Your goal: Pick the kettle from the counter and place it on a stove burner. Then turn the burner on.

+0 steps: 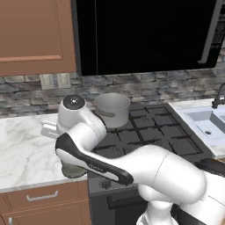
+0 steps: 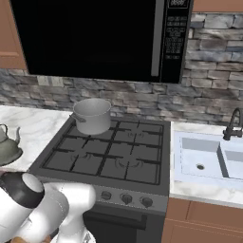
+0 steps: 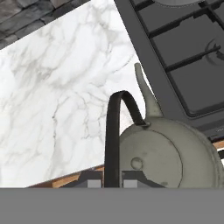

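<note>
Gripper (image 3: 111,183) was clenched on the handle (image 3: 114,131) of the kettle (image 3: 168,153), which was held above the counter (image 3: 65,87) beside the stove burner (image 3: 199,83). Right base view best showed stove knobs (image 2: 126,199). No legible writing.

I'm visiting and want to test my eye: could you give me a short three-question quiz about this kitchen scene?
1. True or false: the kettle already sits on a stove burner.
2. What does the gripper clamp? A) the kettle's handle B) the steel pot C) a stove knob
3. Fill in: the steel pot stands on the ____ left burner.

Key:
1. False; it hangs above the marble counter, beside the stove.
2. A; the fingertips are shut on the black handle.
3. Back.
</note>
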{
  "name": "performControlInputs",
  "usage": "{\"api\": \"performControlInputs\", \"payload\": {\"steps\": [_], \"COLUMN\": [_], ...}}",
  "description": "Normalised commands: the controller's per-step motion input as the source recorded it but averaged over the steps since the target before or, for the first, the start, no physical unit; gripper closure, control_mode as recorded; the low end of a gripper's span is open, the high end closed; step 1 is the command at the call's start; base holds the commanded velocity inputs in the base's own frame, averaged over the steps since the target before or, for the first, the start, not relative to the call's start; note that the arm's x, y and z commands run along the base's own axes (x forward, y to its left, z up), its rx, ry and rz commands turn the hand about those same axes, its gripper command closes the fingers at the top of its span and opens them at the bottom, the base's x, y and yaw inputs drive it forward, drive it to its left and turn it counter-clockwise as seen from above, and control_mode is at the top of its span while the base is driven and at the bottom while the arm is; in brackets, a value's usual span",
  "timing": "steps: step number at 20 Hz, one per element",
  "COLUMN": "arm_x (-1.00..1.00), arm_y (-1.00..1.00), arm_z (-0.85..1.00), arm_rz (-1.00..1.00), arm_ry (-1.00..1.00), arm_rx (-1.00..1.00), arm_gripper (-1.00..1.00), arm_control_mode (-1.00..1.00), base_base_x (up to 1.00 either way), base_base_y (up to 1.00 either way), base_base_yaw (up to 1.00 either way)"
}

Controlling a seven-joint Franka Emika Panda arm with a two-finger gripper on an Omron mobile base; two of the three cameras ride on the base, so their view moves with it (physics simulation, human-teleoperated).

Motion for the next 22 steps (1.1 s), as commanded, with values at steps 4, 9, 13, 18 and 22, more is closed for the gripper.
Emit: {"api": "performControlInputs", "payload": {"steps": [4, 9, 13, 18, 22], "arm_x": [-0.01, -0.02, -0.02, -0.06, 0.0], "arm_y": [-0.16, -0.53, -0.63, -0.67, -0.7], "arm_z": [0.02, 0.13, 0.31, 0.23, 0.09], "arm_rz": [0.01, 0.05, 0.05, 0.06, 0.11], "arm_ry": [0.0, 0.0, -0.02, -0.11, -0.17], "arm_rx": [0.0, 0.02, 0.06, 0.05, 0.05], "arm_gripper": [1.0, 1.0, 1.0, 1.0, 1.0], "arm_control_mode": [-1.0, -1.0, -1.0, -1.0, -1.0], "base_base_x": [0.0, 0.0, 0.0, 0.0, 0.0], "base_base_y": [0.0, 0.0, 0.0, 0.0, 0.0], "base_base_yaw": [0.0, 0.0, 0.0, 0.0, 0.0]}}
